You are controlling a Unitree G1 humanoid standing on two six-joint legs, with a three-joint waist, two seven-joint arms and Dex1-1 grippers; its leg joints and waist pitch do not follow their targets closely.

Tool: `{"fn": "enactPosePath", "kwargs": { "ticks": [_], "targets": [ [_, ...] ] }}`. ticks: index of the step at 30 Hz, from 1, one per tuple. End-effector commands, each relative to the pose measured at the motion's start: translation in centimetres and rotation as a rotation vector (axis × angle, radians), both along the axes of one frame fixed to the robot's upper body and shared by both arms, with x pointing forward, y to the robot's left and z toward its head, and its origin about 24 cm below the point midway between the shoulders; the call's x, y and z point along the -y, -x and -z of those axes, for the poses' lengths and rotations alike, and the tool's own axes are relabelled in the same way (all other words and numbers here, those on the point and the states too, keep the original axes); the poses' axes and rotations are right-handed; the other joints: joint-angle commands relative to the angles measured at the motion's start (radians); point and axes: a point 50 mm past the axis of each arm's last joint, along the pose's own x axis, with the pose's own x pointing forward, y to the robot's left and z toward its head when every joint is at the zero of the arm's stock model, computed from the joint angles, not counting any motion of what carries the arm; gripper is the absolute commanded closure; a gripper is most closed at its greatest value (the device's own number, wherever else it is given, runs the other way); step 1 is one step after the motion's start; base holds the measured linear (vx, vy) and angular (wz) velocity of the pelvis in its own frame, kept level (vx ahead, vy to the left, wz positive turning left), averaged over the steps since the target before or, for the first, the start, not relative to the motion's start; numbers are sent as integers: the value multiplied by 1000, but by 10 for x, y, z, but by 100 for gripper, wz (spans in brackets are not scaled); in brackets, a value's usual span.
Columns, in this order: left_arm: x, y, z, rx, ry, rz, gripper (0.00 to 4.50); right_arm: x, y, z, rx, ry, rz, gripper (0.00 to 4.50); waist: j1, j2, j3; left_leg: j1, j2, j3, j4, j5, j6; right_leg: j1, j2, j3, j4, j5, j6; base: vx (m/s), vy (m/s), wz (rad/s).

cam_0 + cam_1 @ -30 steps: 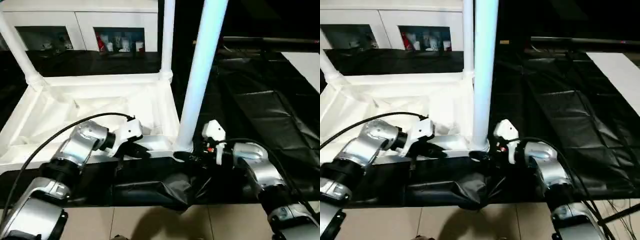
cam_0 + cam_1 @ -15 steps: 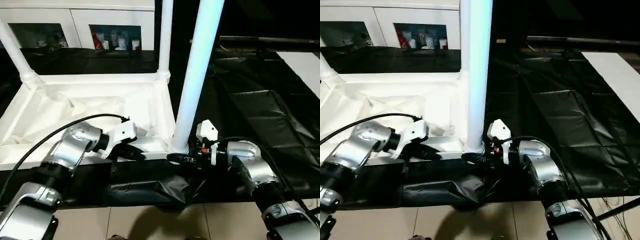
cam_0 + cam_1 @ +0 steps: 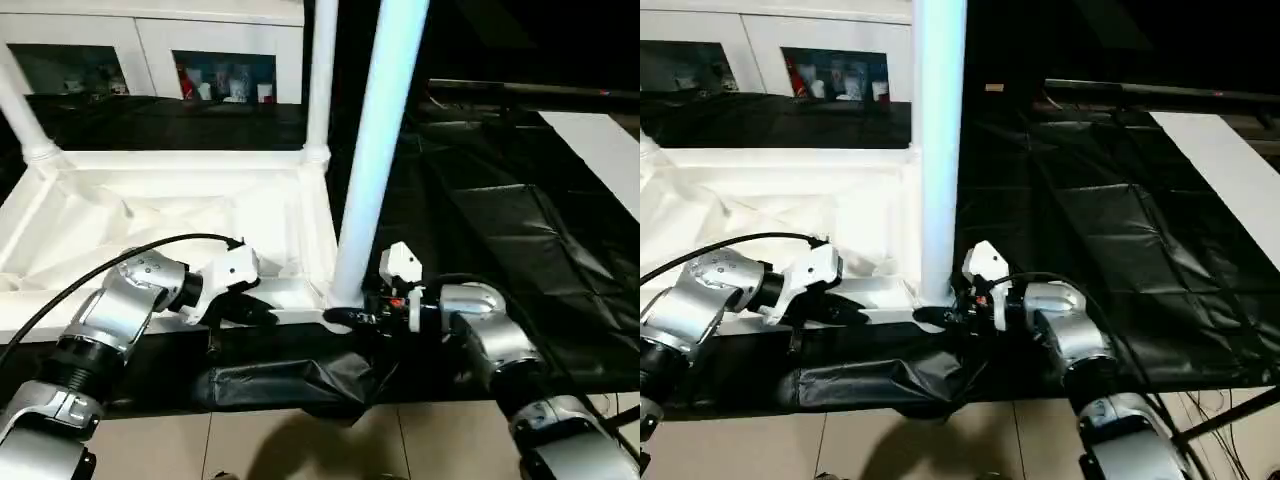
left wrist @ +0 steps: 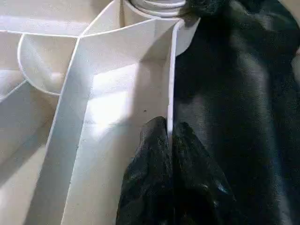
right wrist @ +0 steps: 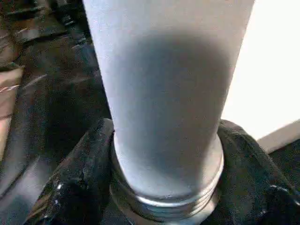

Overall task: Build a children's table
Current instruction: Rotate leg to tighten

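While right gripper (image 3: 345, 318) clamps near-corner leg (image 3: 375, 150) | left gripper (image 4: 169, 140) pinches tabletop (image 3: 150, 205) rim | three legs upright, last unseen

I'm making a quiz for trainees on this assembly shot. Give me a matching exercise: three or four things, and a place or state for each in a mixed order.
Things:
1. left gripper
2. right gripper
3. far-corner leg
4. cabinet

States:
a. closed around the base of the near leg
b. standing upright in a socket
c. pinching the tabletop's near rim
d. behind the tabletop

Pairs: 1-c, 2-a, 3-b, 4-d
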Motion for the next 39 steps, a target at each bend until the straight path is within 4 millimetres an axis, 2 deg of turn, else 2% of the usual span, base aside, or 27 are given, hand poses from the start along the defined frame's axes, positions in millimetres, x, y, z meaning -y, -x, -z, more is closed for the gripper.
{"fn": "enactPosePath", "kwargs": {
  "ticks": [1, 4, 6, 7, 8, 9, 10, 12, 14, 16, 18, 20, 22, 23, 24, 25, 27, 28, 31, 34, 39],
  "targets": [
    [0, -2, 8, -19, -2, -75, 450, 2, -11, 3, 6, 26, 166, 178, 5, 7, -58, 16, 10, 5, -70, -217, 24, 41, -28, 14, -58, -102, -272, 0, 0, 0],
    [8, -12, 8, 20, 22, -161, 450, 3, -20, 5, -10, 5, 349, 178, 3, 8, -60, 20, 9, 4, -71, -236, 1, 41, -28, 16, -62, -135, -262, 0, 0, 0],
    [18, -23, 8, 64, 42, -241, 450, 1, -25, 8, -38, -32, 493, 178, 4, 11, -60, 24, 9, 6, -69, -236, -1, 37, -26, 17, -64, -124, -259, 0, 0, 0],
    [24, -28, 9, 88, 45, -292, 450, -1, -28, 11, -59, -33, 585, 178, 5, 14, -60, 22, 7, 7, -69, -229, -3, 38, -25, 17, -63, -116, -258, 0, 0, 0],
    [34, -36, 11, 113, 46, -367, 450, -5, -30, 16, -71, 0, 712, 178, 11, 20, -61, 25, 7, 6, -69, -233, -12, 36, -26, 17, -65, -122, -254, 0, 0, 0],
    [36, -37, 11, 116, 46, -376, 450, -6, -31, 17, -72, 6, 727, 178, 11, 18, -59, 25, 6, 7, -70, -235, -17, 33, -24, 17, -67, -130, -249, 0, 0, 0],
    [43, -42, 12, 140, 50, -431, 450, -11, -31, 20, -79, 33, 789, 178, 13, 14, -60, 23, 4, 6, -72, -248, -24, 37, -24, 16, -68, -150, -240, 0, 0, 0],
    [52, -43, 12, 139, 71, -438, 450, -19, -31, 20, -77, 27, 791, 178, 17, 13, -62, 19, 4, 5, -70, -242, -11, 40, -26, 15, -69, -138, -227, 0, 0, 0],
    [60, -42, 12, 142, 84, -427, 450, -33, -30, 15, -58, -11, 728, 178, 19, 17, -63, 16, 3, 4, -69, -233, 5, 42, -25, 14, -69, -122, -222, 0, 0, 0],
    [63, -41, 13, 141, 87, -415, 450, -39, -29, 13, -46, -30, 691, 178, 20, 16, -65, 15, 2, 6, -68, -223, 18, 43, -25, 14, -69, -109, -222, 0, 0, 0],
    [64, -39, 14, 140, 74, -379, 450, -43, -29, 5, 11, -67, 620, 108, 20, 19, -65, 14, 3, 5, -68, -221, 25, 43, -25, 13, -68, -104, -226, 0, 0, 0],
    [62, -38, 14, 136, 67, -361, 450, -41, -29, 1, 27, -95, 590, 106, 20, 17, -68, 11, 4, 5, -65, -212, 37, 46, -25, 12, -65, -78, -230, 0, 0, 0],
    [57, -37, 15, 128, 53, -341, 450, -35, -32, -5, 60, -111, 562, 99, 17, 17, -66, 7, 3, 3, -67, -204, 45, 49, -25, 10, -64, -70, -234, 0, 0, 0],
    [51, -36, 14, 127, 41, -330, 450, -27, -35, -9, 91, -88, 549, 81, 15, 18, -68, 10, 4, 4, -65, -198, 50, 48, -24, 10, -63, -59, -242, 0, 0, 0],
    [51, -36, 14, 126, 40, -329, 450, -27, -35, -10, 91, -87, 546, 81, 15, 18, -67, 10, 5, 4, -65, -195, 52, 46, -24, 10, -63, -57, -247, 0, 0, 0],
    [47, -35, 14, 120, 33, -314, 450, -21, -35, -11, 94, -77, 520, 70, 15, 18, -67, 8, 4, 4, -64, -191, 57, 50, -25, 10, -62, -52, -252, 0, 0, 0],
    [38, -30, 11, 99, 25, -244, 450, -7, -33, -14, 90, -61, 399, 60, 14, 18, -67, 7, 4, 3, -63, -183, 67, 52, -25, 10, -61, -36, -258, 0, 0, 0],
    [36, -27, 11, 91, 28, -209, 450, -3, -31, -15, 95, -53, 353, 60, 14, 19, -69, 6, 5, 4, -60, -172, 80, 52, -24, 10, -57, -9, -267, 0, 0, 0],
    [29, -20, 9, 44, 33, -130, 450, 5, -26, -14, 93, -38, 257, 60, 16, 21, -70, 9, 7, 4, -58, -158, 93, 52, -24, 10, -54, 22, -285, 0, 0, 0],
    [23, -13, 7, 12, 36, -55, 450, 9, -22, -14, 100, -23, 180, 60, 20, 25, -68, 13, 10, 6, -59, -168, 86, 48, -22, 8, -52, 23, -305, 0, 0, 0],
    [17, -11, 2, -10, 59, -21, 450, 11, -15, -15, 103, -13, 62, 60, 28, 29, -66, 18, 14, 9, -63, -211, 62, 44, -21, 7, -54, -23, -300, 0, 0, 0]
  ]
}}
